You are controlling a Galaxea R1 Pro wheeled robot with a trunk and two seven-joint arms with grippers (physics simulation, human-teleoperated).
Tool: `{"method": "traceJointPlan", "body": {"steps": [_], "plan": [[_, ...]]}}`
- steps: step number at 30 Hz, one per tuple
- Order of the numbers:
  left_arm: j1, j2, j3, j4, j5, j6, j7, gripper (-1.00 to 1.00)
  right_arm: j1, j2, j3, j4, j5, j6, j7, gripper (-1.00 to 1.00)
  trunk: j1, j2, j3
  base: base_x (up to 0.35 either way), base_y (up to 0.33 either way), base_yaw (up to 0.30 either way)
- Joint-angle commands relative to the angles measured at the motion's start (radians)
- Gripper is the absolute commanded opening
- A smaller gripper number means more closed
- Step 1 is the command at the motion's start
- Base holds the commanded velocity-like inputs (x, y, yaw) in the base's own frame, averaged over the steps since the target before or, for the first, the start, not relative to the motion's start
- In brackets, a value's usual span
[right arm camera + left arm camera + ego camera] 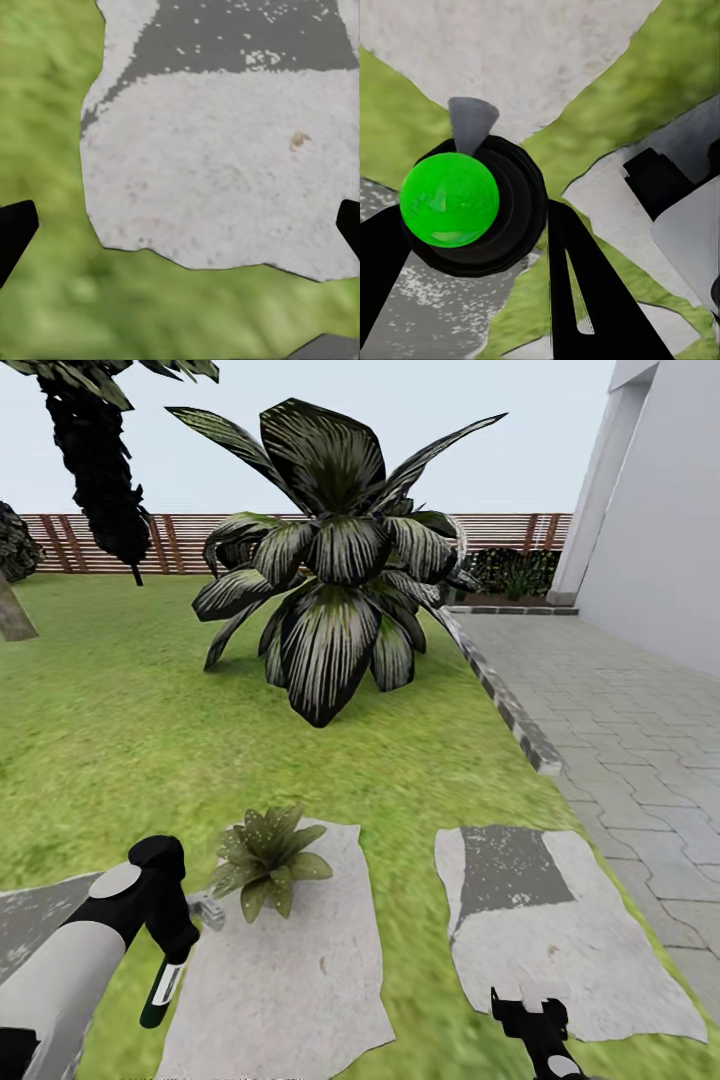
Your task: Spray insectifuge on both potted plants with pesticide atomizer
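One potted plant (pixel 268 855), a low rosette of speckled green leaves, sits on the far end of a grey stepping stone (pixel 290 980). My left gripper (pixel 180 948) is shut on the pesticide atomizer (pixel 160 992), just left of and nearer than the plant. The bottle's dark green end hangs down and its grey nozzle (pixel 207 910) points toward the plant. In the left wrist view the atomizer (pixel 450 199) shows end-on as a bright green disc between black fingers (pixel 585 285). My right gripper (pixel 530 1010) is open over another stepping stone (pixel 225 195), holding nothing.
A big dark plant with striped leaves (pixel 330 580) stands on the lawn behind the potted plant. A second stone (pixel 560 930) lies to the right. A grey paved path (pixel 640 740) with a curb runs along a white house wall (pixel 660 510). A slatted fence (pixel 120 540) closes the back.
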Motion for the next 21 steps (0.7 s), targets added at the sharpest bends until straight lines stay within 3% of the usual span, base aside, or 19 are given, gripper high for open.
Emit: {"method": "traceJointPlan", "body": {"steps": [1, 6, 17, 21], "plan": [[-0.001, 0.001, -0.004, -0.001, -0.006, 0.018, -0.009, -1.00, 0.000, 0.000, 0.009, 0.000, -0.009, -0.003, -0.003, 1.00, 0.000, 0.000, -0.001, -0.008, -0.005, 0.086], [-0.001, -0.001, -0.003, 0.001, 0.006, 0.062, 0.013, -1.00, 0.000, -0.001, 0.009, 0.000, -0.009, -0.003, -0.003, 1.00, 0.000, 0.000, -0.001, 0.070, -0.001, 0.018], [0.000, -0.006, -0.002, 0.001, 0.009, 0.066, 0.020, -1.00, 0.000, 0.001, 0.009, 0.000, -0.009, -0.003, -0.003, 1.00, 0.000, 0.000, -0.001, 0.304, -0.054, 0.006], [0.001, -0.005, -0.002, 0.001, 0.009, 0.066, 0.021, -1.00, 0.000, 0.001, 0.009, 0.000, -0.009, -0.003, -0.003, 1.00, 0.000, 0.000, -0.001, 0.280, -0.164, 0.202]]}}
